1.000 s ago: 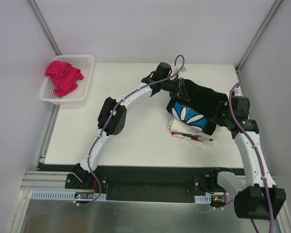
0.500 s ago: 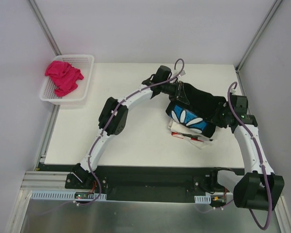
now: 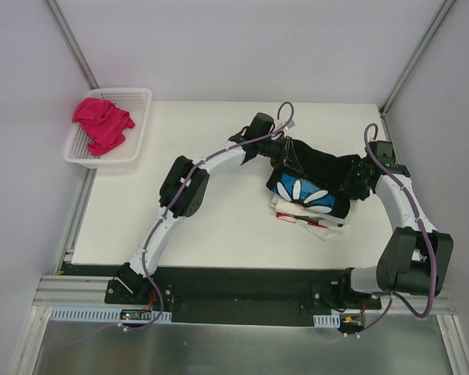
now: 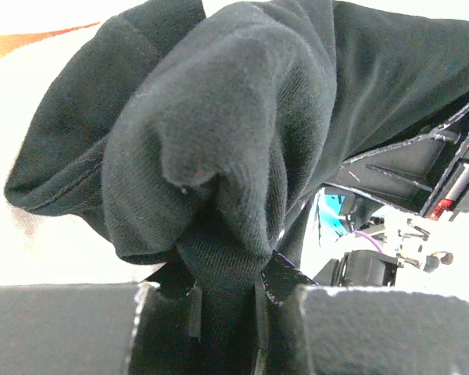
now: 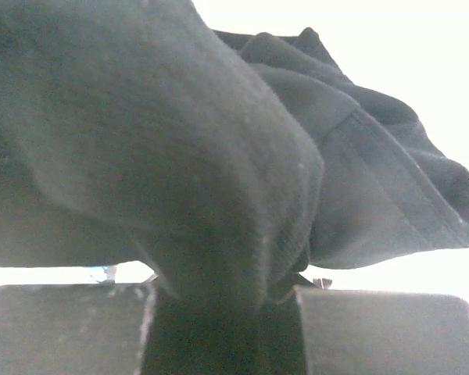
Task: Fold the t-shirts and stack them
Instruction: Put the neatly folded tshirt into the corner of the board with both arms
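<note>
- L gripper (image 4: 223,291): jaws almost pressed together, pinching a fold of the black t-shirt (image 4: 219,141). The cloth bunches up just above the fingers.
- R gripper (image 5: 219,301): same, jaws squeezed on a thick roll of the black cloth at the other end.
- The tee hangs between both grippers. Its long axis runs approx. left-right in the top view, a bit slanted, w/ the L end farther from the bases.
- The daisy patch (image 3: 306,191) faces the bases, and the lower part drapes onto the cream t-shirts (image 3: 297,211) on the right half of the table (image 3: 219,226).
- Key relation, in my judgement: the stack lies under the held edge and slightly toward the bases, approx. equally near to both arms.
- Pink t-shirt (image 3: 102,123) sits in the basket (image 3: 133,98) at the far left corner, well apart; the L arm is nearer.
- Hidden: both wrist views are mostly filled w/ black cloth, so only part of the stack is visible, in the left one. The no. of cream tees cannot be told.
</note>
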You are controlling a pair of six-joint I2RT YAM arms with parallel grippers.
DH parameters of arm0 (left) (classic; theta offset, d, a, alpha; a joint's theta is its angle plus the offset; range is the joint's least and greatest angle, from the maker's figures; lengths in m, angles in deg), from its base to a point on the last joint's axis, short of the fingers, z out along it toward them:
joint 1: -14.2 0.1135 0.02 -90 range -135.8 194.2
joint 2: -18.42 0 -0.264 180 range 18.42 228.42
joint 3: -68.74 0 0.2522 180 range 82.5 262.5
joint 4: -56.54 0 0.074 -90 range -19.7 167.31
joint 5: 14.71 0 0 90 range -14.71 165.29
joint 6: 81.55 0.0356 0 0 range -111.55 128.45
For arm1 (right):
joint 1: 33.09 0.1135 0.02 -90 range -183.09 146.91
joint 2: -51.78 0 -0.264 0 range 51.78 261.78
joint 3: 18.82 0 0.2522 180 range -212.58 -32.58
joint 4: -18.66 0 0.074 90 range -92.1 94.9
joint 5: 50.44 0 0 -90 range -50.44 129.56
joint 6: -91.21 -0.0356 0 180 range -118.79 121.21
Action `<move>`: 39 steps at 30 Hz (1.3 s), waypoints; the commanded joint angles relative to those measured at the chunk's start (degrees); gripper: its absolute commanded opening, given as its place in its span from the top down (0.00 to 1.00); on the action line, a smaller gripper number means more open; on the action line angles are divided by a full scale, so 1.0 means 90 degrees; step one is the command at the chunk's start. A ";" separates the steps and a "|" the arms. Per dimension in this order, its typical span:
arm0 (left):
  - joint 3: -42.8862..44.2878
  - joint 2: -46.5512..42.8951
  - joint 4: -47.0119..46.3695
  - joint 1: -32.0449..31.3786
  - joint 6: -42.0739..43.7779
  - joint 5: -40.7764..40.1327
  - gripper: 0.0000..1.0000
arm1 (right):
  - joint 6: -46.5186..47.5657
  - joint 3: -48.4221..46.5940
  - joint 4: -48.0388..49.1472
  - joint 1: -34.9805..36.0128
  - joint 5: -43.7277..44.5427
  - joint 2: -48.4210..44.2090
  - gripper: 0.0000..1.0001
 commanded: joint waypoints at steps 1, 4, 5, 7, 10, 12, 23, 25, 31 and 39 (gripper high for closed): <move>0.0193 -0.0807 0.0148 0.0230 0.0307 -0.0016 1.00 | 0.0058 -0.0459 -0.0051 -0.0363 0.0758 -0.0080 0.99; 0.0204 -0.1012 0.0432 0.0250 0.0511 -0.0045 1.00 | 0.0058 -0.0576 -0.0139 -0.0461 0.0758 -0.0167 0.99; 0.0203 -0.1052 0.0540 0.0240 0.0571 -0.0074 1.00 | 0.0068 -0.0586 -0.0149 -0.0471 0.0748 -0.0206 0.99; 0.0194 -0.1178 0.0735 0.0250 0.0688 -0.0094 1.00 | 0.0088 -0.0606 -0.0197 -0.0500 0.0738 -0.0353 0.99; 0.0233 -0.1296 0.0911 0.0250 0.0824 -0.0133 1.00 | 0.0136 -0.0606 -0.0314 -0.0559 0.0728 -0.0597 0.99; 0.0223 -0.1393 0.1087 0.0250 0.0883 -0.0201 1.00 | 0.0185 -0.0519 -0.0335 -0.0598 0.0719 -0.0714 0.99; -0.0665 -0.1970 0.1293 -0.0052 0.1079 -0.0689 1.00 | 0.0293 0.0126 -0.0520 -0.0920 0.0719 -0.1193 0.99; -0.0646 -0.1902 0.1293 -0.0121 0.1031 -0.0738 1.00 | 0.0234 0.0185 -0.0413 -0.0940 0.0690 -0.1144 0.99; -0.0558 -0.1638 0.1205 -0.0199 0.1011 -0.0884 1.00 | 0.0156 0.0214 -0.0130 -0.0940 0.0689 -0.0842 0.99; -0.0568 -0.1423 0.1049 -0.0209 0.0923 -0.1099 1.00 | 0.0146 0.0049 0.0026 -0.0950 0.0825 -0.0344 0.99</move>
